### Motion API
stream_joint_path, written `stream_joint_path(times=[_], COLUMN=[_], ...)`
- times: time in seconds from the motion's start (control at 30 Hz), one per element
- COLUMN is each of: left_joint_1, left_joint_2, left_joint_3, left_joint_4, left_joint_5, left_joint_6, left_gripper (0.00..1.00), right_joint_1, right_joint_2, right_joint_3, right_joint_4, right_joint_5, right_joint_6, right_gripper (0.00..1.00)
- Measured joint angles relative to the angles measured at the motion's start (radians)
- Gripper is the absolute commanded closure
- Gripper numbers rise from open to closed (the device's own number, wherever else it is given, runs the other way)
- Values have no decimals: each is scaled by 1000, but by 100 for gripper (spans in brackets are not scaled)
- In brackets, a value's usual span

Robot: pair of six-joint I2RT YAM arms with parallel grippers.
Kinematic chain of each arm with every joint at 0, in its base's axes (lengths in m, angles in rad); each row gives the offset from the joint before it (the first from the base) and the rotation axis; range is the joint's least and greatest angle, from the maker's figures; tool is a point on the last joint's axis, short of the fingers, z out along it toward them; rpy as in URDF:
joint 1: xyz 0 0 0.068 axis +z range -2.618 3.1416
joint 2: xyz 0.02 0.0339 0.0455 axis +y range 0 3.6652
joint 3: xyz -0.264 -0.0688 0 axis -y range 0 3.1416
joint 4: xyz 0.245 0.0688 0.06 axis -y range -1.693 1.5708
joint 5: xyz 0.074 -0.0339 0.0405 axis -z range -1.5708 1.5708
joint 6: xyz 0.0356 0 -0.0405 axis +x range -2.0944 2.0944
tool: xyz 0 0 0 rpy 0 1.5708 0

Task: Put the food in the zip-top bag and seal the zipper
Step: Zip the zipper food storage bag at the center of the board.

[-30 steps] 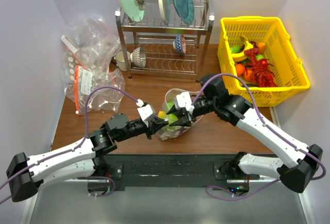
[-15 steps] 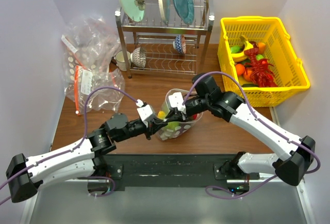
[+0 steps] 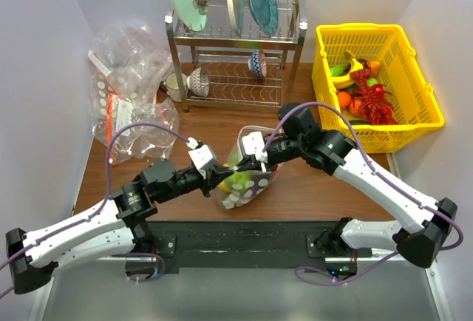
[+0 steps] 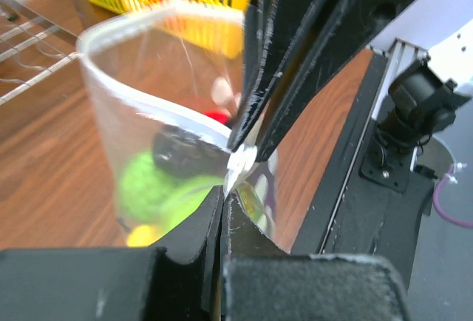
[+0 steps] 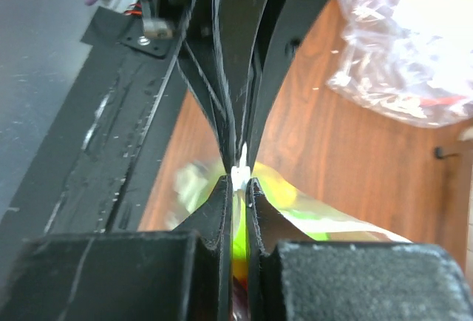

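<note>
The dotted clear zip-top bag [image 3: 253, 186] stands at the middle of the table with green, yellow and red food [image 3: 239, 178] inside. Its mouth bulges open behind the grippers, and the zipper strip [image 4: 140, 99] curves round it. My left gripper [image 3: 223, 176] is shut on the near end of the mouth edge [image 4: 224, 192]. My right gripper [image 3: 240, 164] is shut on the same edge [image 5: 240, 179], tip to tip with the left one. The food in the bag shows in the left wrist view as a green blur [image 4: 151, 180].
A heap of spare clear bags with orange-red strips [image 3: 126, 92] lies at the back left. A dish rack [image 3: 233, 47] with plates and bowls stands behind. A yellow basket [image 3: 377, 84] holds more toy food at the right.
My right gripper closed on the bag's mouth edge beside the left gripper. The left arm drew back left a little and the bag shifted left with it.
</note>
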Motion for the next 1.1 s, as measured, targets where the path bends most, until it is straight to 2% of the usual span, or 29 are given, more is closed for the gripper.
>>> stream_joint_path(times=[0.33,0.5,0.63,0.9,1.1], left_joint_1=[-4,-5,-6,-6,-7], left_joint_2=[-100,-124,-129,-187,-198], left_joint_3=[153,202,231,246,266], left_joint_4=[-217,-302,-373,-426,-433], left_joint_5=[-123,-252,-412,-679,-754], left_joint_6=[60,59,45,24,23], left_gripper=[100,100,100,100,100], right_joint_1=[2,2,-2,-3,-3], right_joint_2=[-97,-111,-141,-220,-298], right_joint_3=[-44,-80,-114,-157,-207], right_joint_4=[51,50,45,11,-6], right_joint_5=[137,214,274,356,412], right_joint_6=[28,77,126,218,283], right_gripper=[100,100,100,100,100])
